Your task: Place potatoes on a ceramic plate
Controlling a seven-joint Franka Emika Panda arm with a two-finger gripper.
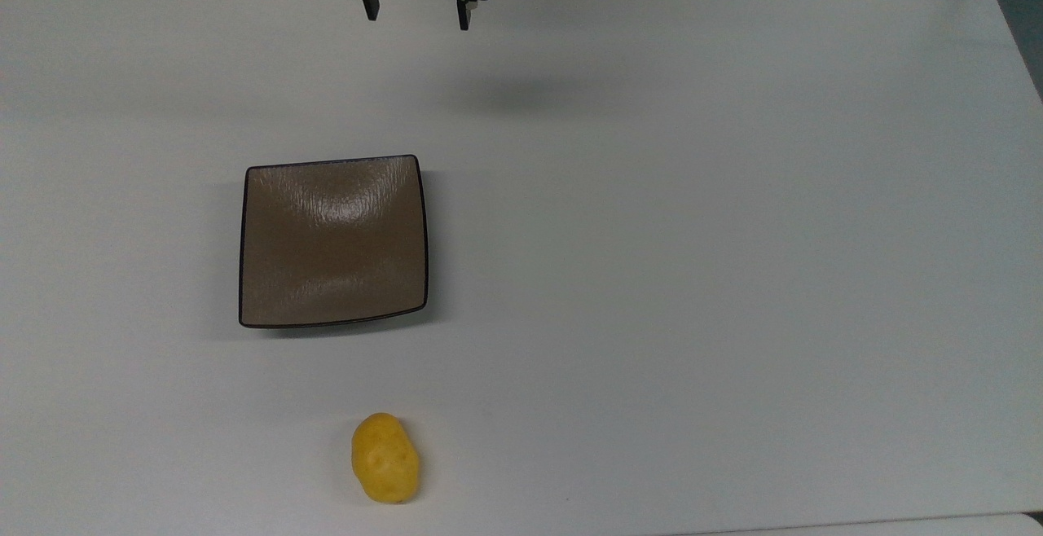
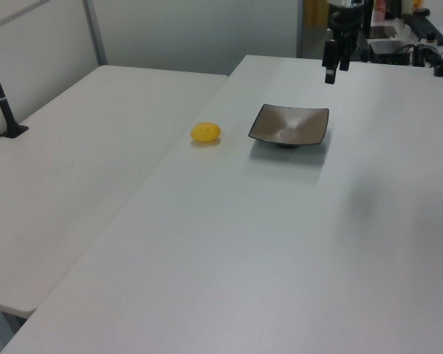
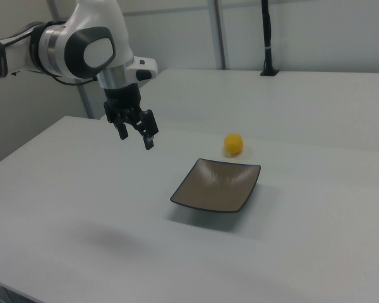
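I saw the white table (image 1: 733, 275) with the ceramic plate (image 1: 333, 241) lying bare. The gripper (image 1: 417, 13) hung above the table beyond the plate, fingers spread, apparently holding nothing. The potato (image 1: 385, 458) sat on the table, apart from the plate's opposite edge.

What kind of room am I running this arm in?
Probably a lab or office workspace: plain white tables pushed together, partition walls behind, and cabling and equipment at the far edge. The gripper hangs open off to the side of a brown plate and a yellow potato.
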